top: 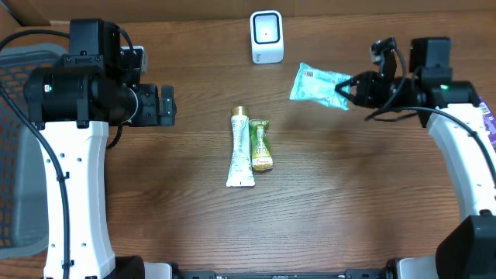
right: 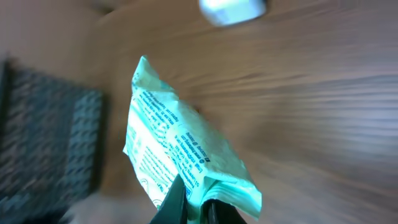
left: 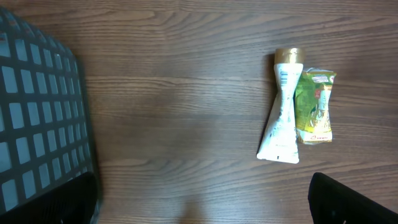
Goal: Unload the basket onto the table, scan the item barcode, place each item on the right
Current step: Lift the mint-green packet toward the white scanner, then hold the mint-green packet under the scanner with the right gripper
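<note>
The wooden worktop (top: 349, 209) carries little. A grey mesh basket (top: 17, 93) sits at its left edge, and the left arm beside it hangs idle with the left fingers (top: 167, 105) spread wide and empty. The right arm reaches in from the right side, and the right fingers (top: 346, 87) are clenched on one sealed end of the pale green packet (top: 316, 84). The packet is lifted off the wood and sits just to the right of the white scanner (top: 266, 36), which stands upright at the back edge. This looks like the presenting step. To do it well, the printed face should turn toward the scanner's window and be held flat and steady, close but not touching. The pinch should stay on the seam so the fingers do not cover the code. The wrist view is blurred, so which patch of print is the barcode cannot be told. The white tube (top: 241, 151) and green sachet (top: 260, 145) lie touching at mid-worktop, well clear of the sweep.
</note>
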You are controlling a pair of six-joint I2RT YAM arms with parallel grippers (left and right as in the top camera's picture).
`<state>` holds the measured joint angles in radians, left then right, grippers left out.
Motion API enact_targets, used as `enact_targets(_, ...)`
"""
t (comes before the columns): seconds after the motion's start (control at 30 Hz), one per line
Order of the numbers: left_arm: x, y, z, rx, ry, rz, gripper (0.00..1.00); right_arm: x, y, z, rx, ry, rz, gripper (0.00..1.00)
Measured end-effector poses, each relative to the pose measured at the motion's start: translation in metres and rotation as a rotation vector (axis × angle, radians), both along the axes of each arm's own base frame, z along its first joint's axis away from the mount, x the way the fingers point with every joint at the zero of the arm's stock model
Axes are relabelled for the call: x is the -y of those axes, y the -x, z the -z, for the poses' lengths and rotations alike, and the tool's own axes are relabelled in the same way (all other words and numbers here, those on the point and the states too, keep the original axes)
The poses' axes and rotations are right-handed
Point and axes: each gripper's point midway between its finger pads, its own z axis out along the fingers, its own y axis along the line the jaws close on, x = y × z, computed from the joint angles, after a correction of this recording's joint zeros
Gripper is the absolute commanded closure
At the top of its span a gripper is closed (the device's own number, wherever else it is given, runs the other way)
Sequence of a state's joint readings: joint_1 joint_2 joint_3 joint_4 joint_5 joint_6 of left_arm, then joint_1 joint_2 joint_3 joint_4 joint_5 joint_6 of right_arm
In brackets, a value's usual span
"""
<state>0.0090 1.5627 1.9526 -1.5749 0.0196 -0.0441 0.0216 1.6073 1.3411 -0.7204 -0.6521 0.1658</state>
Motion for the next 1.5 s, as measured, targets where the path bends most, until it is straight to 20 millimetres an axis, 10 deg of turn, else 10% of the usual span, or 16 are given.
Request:
enact_targets(0.2,0.0,0.0,0.0,0.0,0.0,0.0,0.01,-0.01,-0.031,0.006,0.133,0.299,0.188,0.96)
enact_targets(0.53,0.0,0.0,0.0,0.0,0.0,0.0,0.0,-0.044,-0.084,-0.077,0.699,0.66,0.388,0.96)
enact_targets(0.87,0.0,0.0,0.0,0.0,0.0,0.0,0.01,-0.061,-0.131,-0.103,1.027,1.004,0.409,0.96)
enact_targets(1.1,0.0,0.0,0.0,0.0,0.0,0.0,0.01,-0.077,-0.164,-0.089,1.12,1.295,0.269,0.96)
enact_targets(1.5,0.0,0.0,0.0,0.0,0.0,0.0,0.0,-0.1,-0.188,-0.011,1.176,1.628,-0.06,0.96)
